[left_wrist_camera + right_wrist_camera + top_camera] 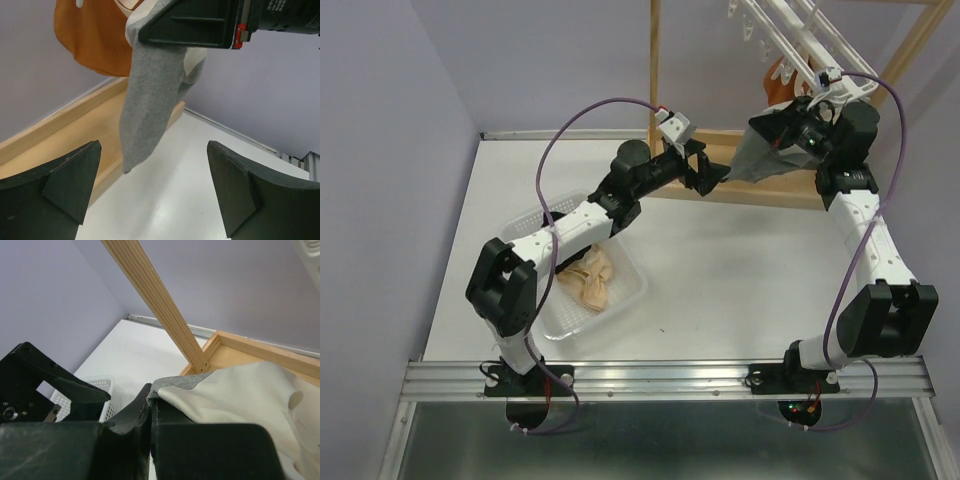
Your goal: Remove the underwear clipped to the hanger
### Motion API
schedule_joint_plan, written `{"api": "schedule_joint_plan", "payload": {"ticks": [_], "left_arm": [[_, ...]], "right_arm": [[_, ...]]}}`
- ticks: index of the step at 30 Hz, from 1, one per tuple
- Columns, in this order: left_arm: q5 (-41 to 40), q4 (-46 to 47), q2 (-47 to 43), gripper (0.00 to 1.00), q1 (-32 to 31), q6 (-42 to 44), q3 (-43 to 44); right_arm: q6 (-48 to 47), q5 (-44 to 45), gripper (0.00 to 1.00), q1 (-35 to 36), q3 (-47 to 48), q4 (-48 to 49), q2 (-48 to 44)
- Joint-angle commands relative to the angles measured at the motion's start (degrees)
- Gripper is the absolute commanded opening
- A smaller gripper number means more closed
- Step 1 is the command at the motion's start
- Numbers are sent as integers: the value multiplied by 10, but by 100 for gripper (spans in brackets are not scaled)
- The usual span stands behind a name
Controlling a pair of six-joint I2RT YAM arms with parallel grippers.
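The grey underwear point(752, 160) hangs below the white hanger point(790, 35), limp and pointed down to the left. My right gripper point(772, 135) is shut on its upper edge; the right wrist view shows the grey hem point(182, 382) pinched between the jaws, with a pale inner side point(240, 395). My left gripper point(716, 176) is open, just left of the cloth's lower tip. In the left wrist view the grey cloth point(150, 100) hangs ahead of the open fingers point(75, 175), not between them. The rust-orange underwear point(778, 82) still hangs on the hanger. The black one lies in the white basket.
A white basket point(632, 290) at the left holds a cream-beige garment point(590, 280). A wooden stand with a tray base point(770, 190) and upright posts point(656, 60) carries the hanger at the back. The purple wall is close behind.
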Motion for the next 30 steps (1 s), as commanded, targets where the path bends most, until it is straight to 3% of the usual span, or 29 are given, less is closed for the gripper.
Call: {"api": "schedule_joint_plan", "payload": {"ticks": [1, 9, 14, 18, 19, 20, 21, 23, 26, 28, 29, 30], "left_arm": [[23, 40, 38, 99, -8, 21, 76], [31, 48, 168, 98, -31, 30, 211], [-7, 48, 218, 93, -40, 23, 279], [-27, 49, 249, 69, -40, 5, 310], [-33, 49, 253, 50, -41, 3, 314], [-36, 50, 258, 38, -41, 1, 321], [-42, 49, 260, 15, -41, 0, 323], [-56, 49, 258, 0, -41, -5, 324], [-71, 50, 250, 0, -41, -11, 316], [-81, 51, 241, 0, -41, -13, 304], [-91, 52, 231, 0, -40, -18, 290], [-97, 55, 226, 0, -40, -20, 282]], "right_arm": [[26, 19, 1, 9, 44, 20, 1], [40, 25, 1, 10, 37, 20, -1], [43, 22, 1, 12, 28, 20, -10], [41, 21, 1, 12, 21, 19, -13], [42, 19, 1, 12, 19, 19, -14], [41, 20, 1, 12, 18, 20, -15], [41, 19, 1, 12, 16, 20, -16], [33, 19, 1, 12, 15, 18, -20], [20, 20, 3, 12, 8, 14, -30], [8, 26, 10, 12, 4, 7, -43], [-13, 30, 18, 12, 3, -9, -48], [-27, 38, 40, 12, 3, -22, -55]]}}
